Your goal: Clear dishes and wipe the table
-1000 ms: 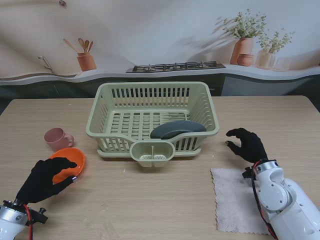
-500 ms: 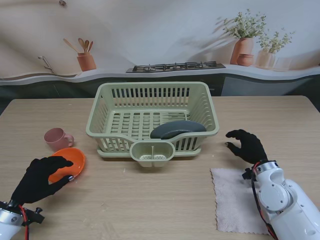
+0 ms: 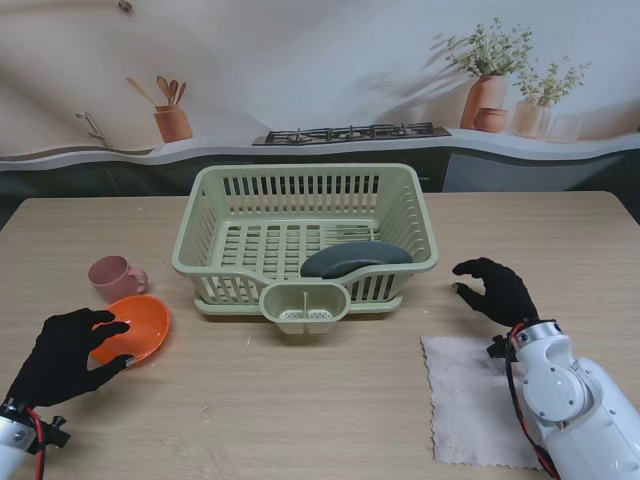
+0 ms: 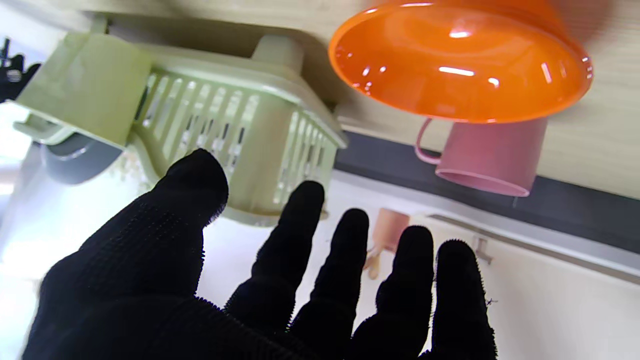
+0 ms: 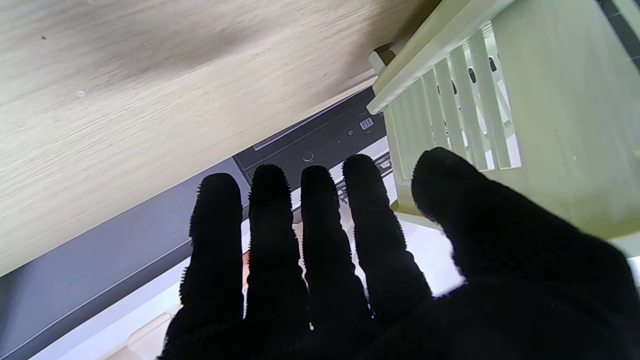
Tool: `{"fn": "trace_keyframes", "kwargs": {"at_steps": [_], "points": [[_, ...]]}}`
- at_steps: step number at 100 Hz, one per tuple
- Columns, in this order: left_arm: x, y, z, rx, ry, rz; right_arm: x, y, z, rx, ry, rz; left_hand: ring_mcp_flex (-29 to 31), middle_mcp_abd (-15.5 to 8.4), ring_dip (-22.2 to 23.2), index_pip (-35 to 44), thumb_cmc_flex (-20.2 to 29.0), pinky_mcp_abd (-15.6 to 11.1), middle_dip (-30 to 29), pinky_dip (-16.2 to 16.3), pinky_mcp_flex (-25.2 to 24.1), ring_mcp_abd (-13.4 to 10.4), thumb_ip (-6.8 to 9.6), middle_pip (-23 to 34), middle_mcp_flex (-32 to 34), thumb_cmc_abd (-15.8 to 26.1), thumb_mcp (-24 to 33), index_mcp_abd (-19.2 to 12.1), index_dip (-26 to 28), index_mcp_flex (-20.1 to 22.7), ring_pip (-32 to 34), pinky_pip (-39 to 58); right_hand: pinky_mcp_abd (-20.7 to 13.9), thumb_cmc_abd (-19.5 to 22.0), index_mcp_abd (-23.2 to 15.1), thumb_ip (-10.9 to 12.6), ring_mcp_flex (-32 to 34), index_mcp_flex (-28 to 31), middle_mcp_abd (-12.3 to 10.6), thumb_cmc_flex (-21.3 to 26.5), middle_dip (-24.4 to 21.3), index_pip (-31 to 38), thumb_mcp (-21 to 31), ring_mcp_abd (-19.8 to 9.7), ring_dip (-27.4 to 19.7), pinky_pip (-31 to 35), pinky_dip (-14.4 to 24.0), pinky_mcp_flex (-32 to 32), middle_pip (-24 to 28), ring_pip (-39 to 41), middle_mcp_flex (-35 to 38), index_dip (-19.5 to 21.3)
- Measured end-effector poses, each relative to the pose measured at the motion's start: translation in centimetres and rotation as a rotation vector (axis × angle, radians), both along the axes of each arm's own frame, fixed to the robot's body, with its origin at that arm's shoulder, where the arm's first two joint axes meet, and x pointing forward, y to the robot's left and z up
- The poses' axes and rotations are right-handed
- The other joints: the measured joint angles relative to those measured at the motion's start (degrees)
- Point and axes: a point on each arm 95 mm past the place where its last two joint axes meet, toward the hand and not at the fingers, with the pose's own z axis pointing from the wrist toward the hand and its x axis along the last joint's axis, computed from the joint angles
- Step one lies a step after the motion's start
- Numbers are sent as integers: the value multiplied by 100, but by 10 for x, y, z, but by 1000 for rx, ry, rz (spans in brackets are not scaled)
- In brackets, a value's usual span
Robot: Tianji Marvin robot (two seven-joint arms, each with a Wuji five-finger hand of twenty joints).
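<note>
We are at the dish-clearing step, with wiping yet to come. Our left hand [image 3: 62, 355] hovers at the near-left edge of the shallow orange plastic bowl [image 3: 133, 327], fingers spread and holding nothing — in the left wrist view the bowl sits clear of the fingertips [image 4: 305, 200]. The bowl rests on the wooden table [image 3: 300, 400], just beside the small pink plastic cup [image 3: 114, 276] and well left of the pale green slatted dish rack [image 3: 305, 240], where a dark grey plate [image 3: 355, 258] already leans. Our right hand [image 3: 495, 288] waits with fingers loosely parted and empty beside the rack, just beyond the beige cloth [image 3: 475, 400]. Next, we judge, the left fingers must close on the bowl's rim — a slick, shallow lip that could slip — then lift it into the rack.
</note>
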Motion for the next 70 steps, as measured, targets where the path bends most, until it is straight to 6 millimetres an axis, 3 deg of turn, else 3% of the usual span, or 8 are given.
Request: {"fn": "trace_keyframes", "kwargs": {"at_steps": [24,43,70], "points": [[11,2,-10,48,58,47,-1,0,3,27,8,5,-410,-4,-154,-145,-152,-347,-66,-272,-185,-219,0,-90,-361,-189,281,71,-149,-360,-239,-390,3,-7,5,0,65,66,3,-28,0,-133,62,0,-77,-23,-6,-3,-108,-181,10,-12],[24,-1,-17,62,111,75,-1,0,4,27,8,10,-569,-10,-225,-205,-385,-466,-78,-437,-209,-357,0,-120,-653,-266,418,77,-268,-445,-363,-681,46,-9,8,0,65,66,4,-87,-21,-218,65,0,-79,-32,-9,-5,-127,-189,18,-16],[37,-7,-27,80,184,113,-1,0,4,27,7,10,-706,-20,-286,-257,-606,-489,-87,-507,-209,-380,-50,-198,-781,-335,566,136,-328,-572,-442,-794,54,-9,10,0,65,67,6,-87,-21,-267,65,0,-80,-72,-9,-6,-128,-190,19,-17]]}}
